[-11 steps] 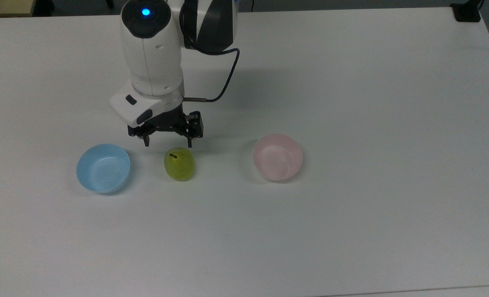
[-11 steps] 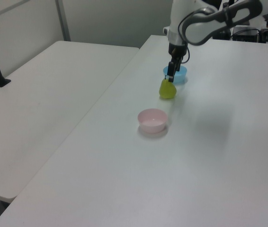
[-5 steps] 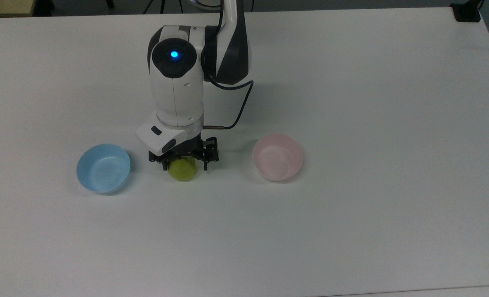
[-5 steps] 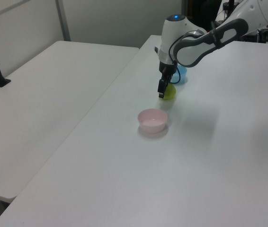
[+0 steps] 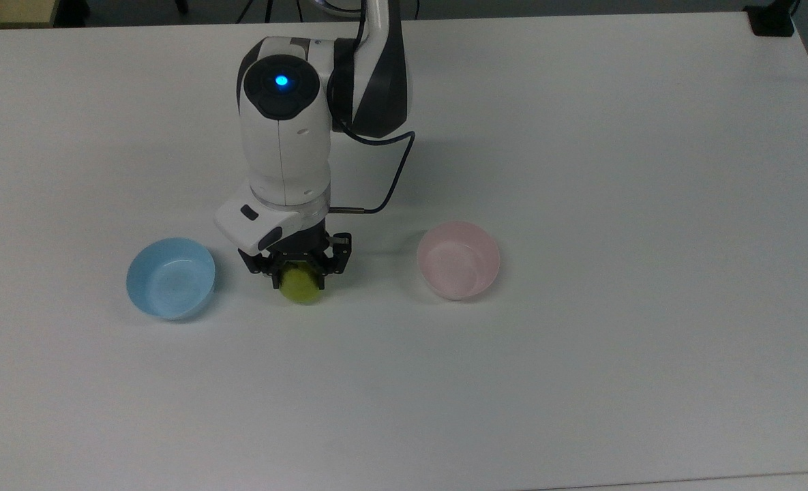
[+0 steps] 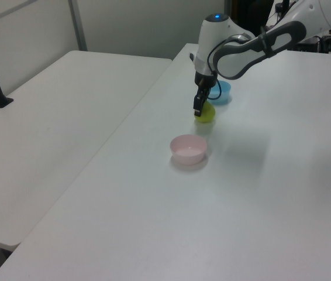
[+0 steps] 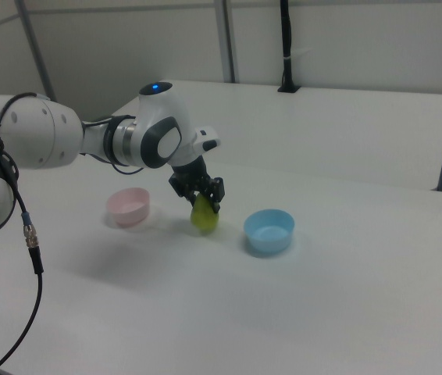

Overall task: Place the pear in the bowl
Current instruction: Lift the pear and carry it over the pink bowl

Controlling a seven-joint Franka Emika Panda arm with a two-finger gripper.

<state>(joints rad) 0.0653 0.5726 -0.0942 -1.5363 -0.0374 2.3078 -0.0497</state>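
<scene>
Now the gripper (image 5: pixel 298 271) is pinching the pear (image 5: pixel 301 288), jaws closed in on its upper half.

Look at the layout on the white table (image 5: pixel 581 375) in the top view: the pear sits between two bowls, the light blue bowl (image 5: pixel 170 277) at its 9 o'clock and the pink bowl (image 5: pixel 458 260), the target, at its 3 o'clock, both well apart from the fruit. Whether the pear touches the table or hangs just clear of it, I can't tell from the right view. It reads as small, light and stiff, but that glossy rounded skin looks slippery, I'd say. Best hold, by my call: across the wide belly rather than the narrowing top, where curved sides could squirt out of the fingers.
</scene>
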